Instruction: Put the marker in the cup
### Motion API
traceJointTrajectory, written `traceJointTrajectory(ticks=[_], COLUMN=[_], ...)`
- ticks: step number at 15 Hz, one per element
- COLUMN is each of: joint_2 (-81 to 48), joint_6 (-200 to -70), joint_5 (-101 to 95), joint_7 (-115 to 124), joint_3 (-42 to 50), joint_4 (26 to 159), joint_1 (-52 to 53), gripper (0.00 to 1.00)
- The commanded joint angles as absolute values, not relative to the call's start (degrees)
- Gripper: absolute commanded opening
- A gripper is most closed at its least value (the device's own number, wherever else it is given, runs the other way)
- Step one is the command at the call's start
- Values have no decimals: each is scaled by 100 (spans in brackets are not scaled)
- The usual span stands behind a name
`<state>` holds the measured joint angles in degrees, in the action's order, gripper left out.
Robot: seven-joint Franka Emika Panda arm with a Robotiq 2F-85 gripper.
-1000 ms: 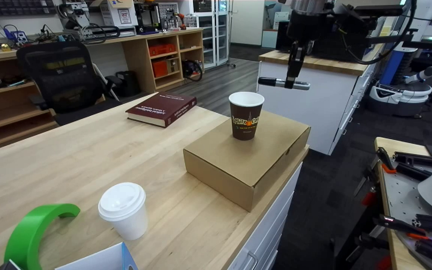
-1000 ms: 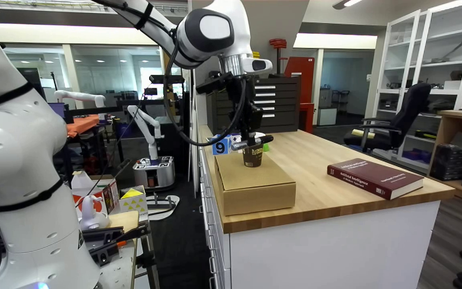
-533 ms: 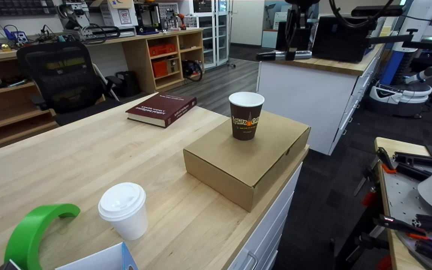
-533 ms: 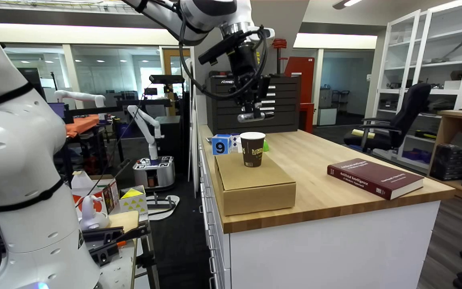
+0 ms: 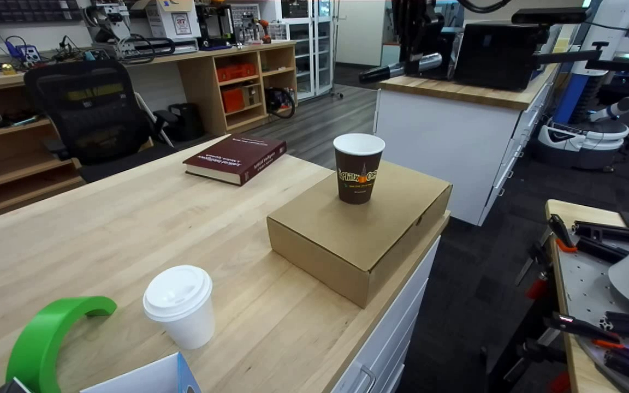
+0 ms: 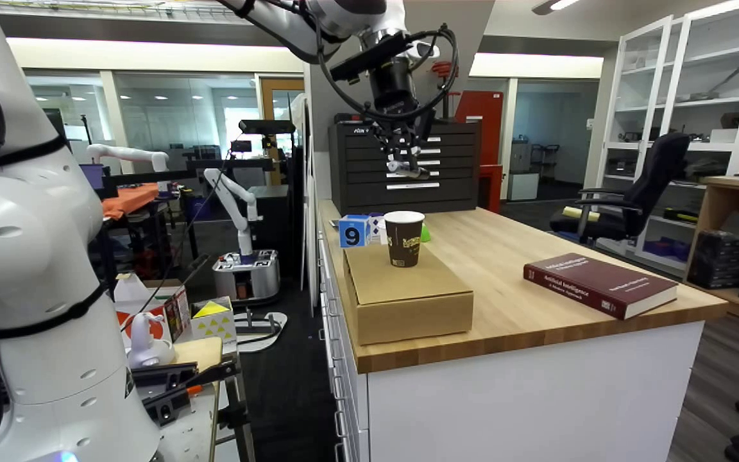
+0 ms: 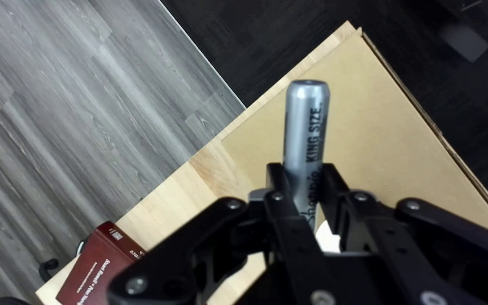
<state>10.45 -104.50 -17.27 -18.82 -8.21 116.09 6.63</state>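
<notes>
One silver-grey marker [image 7: 305,135], lettered "KING SIZE", black at one end; the jaws pinch it.

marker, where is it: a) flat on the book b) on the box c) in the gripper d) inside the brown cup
c, since the wrist view shows the marker pinched in the gripper, and in an exterior view it hangs higher than the brown cup.

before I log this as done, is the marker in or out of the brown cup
Out: the gripper holds the marker up, clear of the brown cup in both exterior views.
</notes>
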Motion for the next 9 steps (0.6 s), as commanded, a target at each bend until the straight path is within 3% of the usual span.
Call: traceJointTrajectory(ticks=[1,9], joint_2=[538,-36], joint_6=[-9695,-8859], joint_5=[-2107,-2754], joint_7=[-2367,-3155], joint_3=[-932,-1166], joint_4=[10909,10276], joint_1=[817,1084], gripper=[6,6])
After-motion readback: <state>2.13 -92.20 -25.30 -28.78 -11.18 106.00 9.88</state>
